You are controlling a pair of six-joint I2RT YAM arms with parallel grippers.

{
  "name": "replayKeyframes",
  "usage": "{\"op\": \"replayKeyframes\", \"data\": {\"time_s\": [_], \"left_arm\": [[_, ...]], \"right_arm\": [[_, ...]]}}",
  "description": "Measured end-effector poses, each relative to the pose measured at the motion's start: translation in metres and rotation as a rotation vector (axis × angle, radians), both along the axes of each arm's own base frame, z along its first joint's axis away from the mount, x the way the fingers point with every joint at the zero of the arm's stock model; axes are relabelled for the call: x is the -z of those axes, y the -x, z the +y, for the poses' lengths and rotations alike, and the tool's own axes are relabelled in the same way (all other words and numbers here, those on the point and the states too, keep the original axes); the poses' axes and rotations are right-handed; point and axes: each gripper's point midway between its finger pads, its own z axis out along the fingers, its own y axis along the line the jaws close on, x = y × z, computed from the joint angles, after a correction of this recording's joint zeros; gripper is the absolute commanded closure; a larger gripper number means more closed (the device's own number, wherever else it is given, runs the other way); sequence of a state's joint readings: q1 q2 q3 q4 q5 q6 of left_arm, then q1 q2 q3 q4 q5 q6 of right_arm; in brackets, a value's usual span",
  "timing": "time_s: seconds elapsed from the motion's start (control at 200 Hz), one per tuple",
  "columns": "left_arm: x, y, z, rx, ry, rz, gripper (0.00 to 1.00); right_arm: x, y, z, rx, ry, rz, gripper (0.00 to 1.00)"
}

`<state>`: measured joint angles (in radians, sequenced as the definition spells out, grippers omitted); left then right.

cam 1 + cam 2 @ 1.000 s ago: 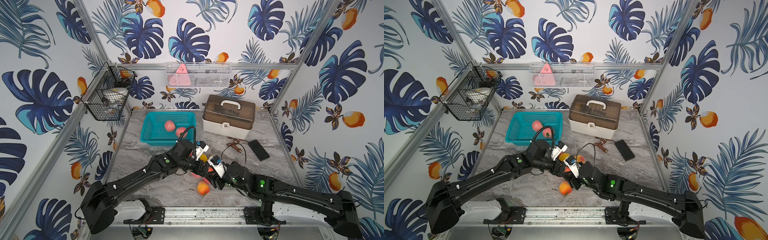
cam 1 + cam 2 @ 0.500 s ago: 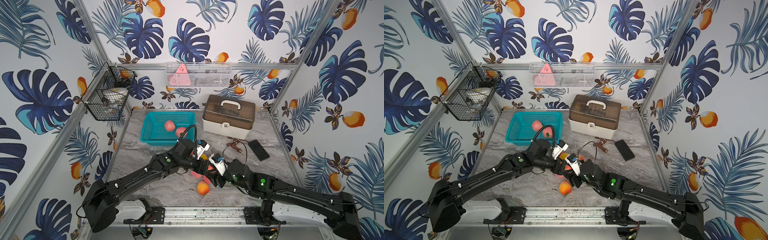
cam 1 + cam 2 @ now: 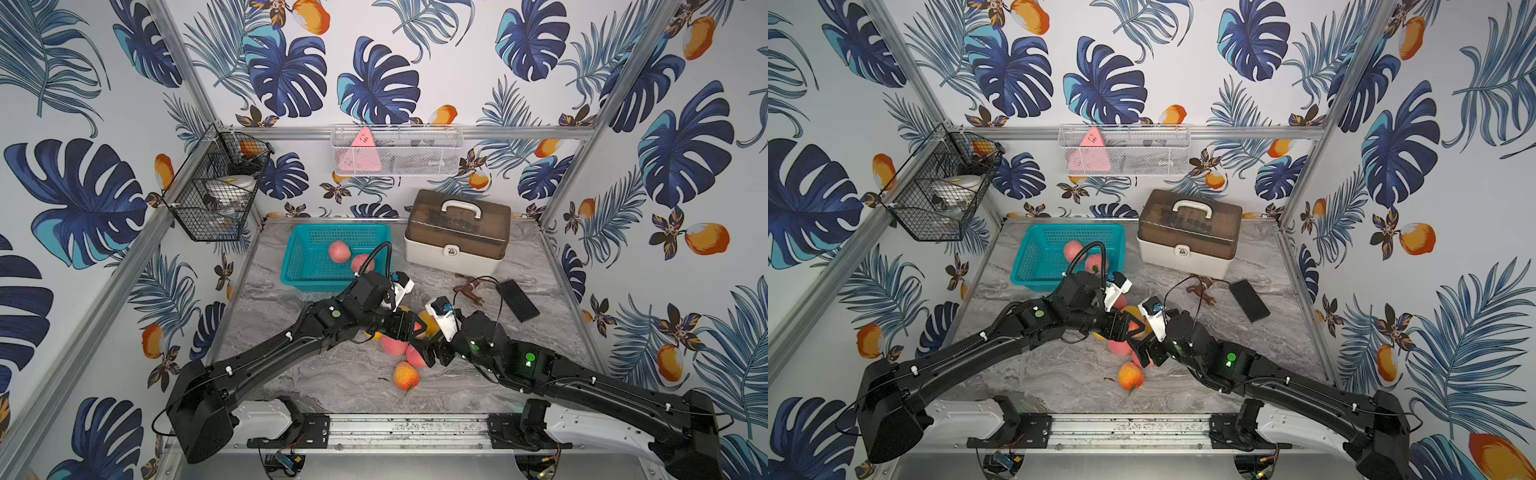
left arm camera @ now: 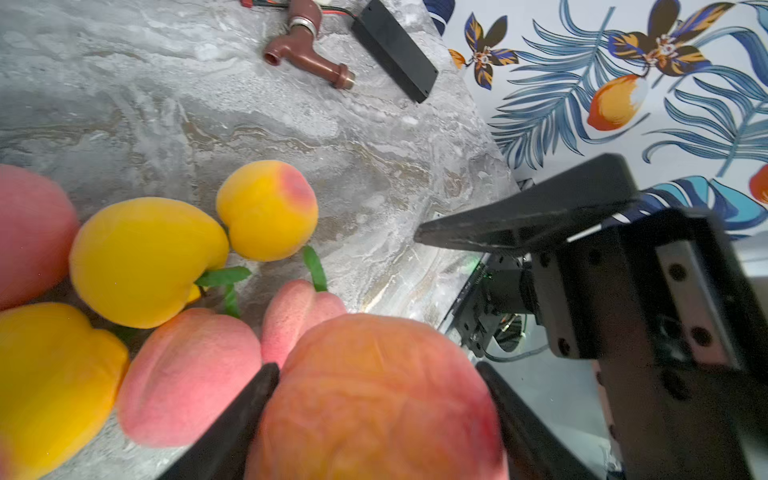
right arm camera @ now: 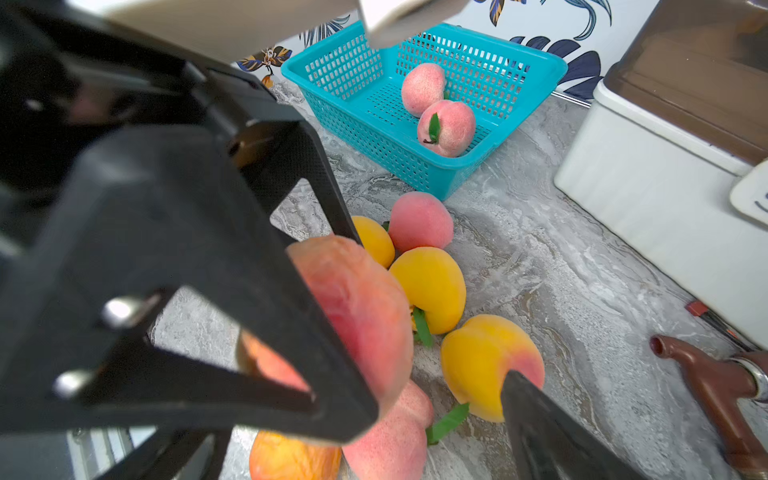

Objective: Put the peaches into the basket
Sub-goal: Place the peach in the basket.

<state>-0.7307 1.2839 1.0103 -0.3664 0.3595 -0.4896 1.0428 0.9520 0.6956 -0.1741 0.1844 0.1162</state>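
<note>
My left gripper [image 4: 376,365] is shut on an orange-pink peach [image 4: 374,399], held above the table between both arms. In the right wrist view that peach [image 5: 361,307] sits in the left fingers. My right gripper [image 5: 345,411] stands open right beside it, one finger [image 5: 540,419] apart from the fruit. Both grippers meet mid-table in a top view, left gripper [image 3: 413,326] and right gripper [image 3: 430,351]. Several yellow and pink peaches [image 5: 430,286] lie loose below them, and one orange peach [image 3: 406,375] lies nearer the front. The teal basket [image 3: 293,274] at the back left holds two pink peaches [image 3: 339,251].
A white storage box with a brown lid [image 3: 457,237] stands right of the basket. A brown faucet [image 3: 469,289] and a flat black device [image 3: 518,299] lie at the right. A black wire basket [image 3: 216,195] and a white mesh basket [image 3: 395,151] hang on the walls.
My right gripper has opened and let go of the peach. My left gripper has closed on that peach. Both arms have stayed close together over the pile.
</note>
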Motion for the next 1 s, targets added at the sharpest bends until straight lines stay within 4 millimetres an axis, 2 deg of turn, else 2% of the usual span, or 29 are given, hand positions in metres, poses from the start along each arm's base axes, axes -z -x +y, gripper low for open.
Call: {"op": "replayKeyframes", "data": {"time_s": [0.225,0.515,0.686,1.001], "left_arm": [[0.012,-0.041,0.027,-0.118,-0.042,0.01,0.45],[-0.004,-0.096,0.055,-0.224,-0.078,-0.033,0.45],[-0.013,-0.13,0.071,-0.281,-0.115,-0.065,0.45],[-0.013,-0.192,0.106,-0.403,-0.192,-0.094,0.45]], "right_arm": [[0.003,-0.014,-0.004,0.011,-0.012,0.047,0.0],[0.0,-0.035,-0.007,0.027,-0.037,0.096,0.0],[-0.004,-0.055,-0.007,0.05,-0.038,0.125,0.0],[-0.011,-0.092,-0.022,0.103,-0.063,0.175,0.0]]}}
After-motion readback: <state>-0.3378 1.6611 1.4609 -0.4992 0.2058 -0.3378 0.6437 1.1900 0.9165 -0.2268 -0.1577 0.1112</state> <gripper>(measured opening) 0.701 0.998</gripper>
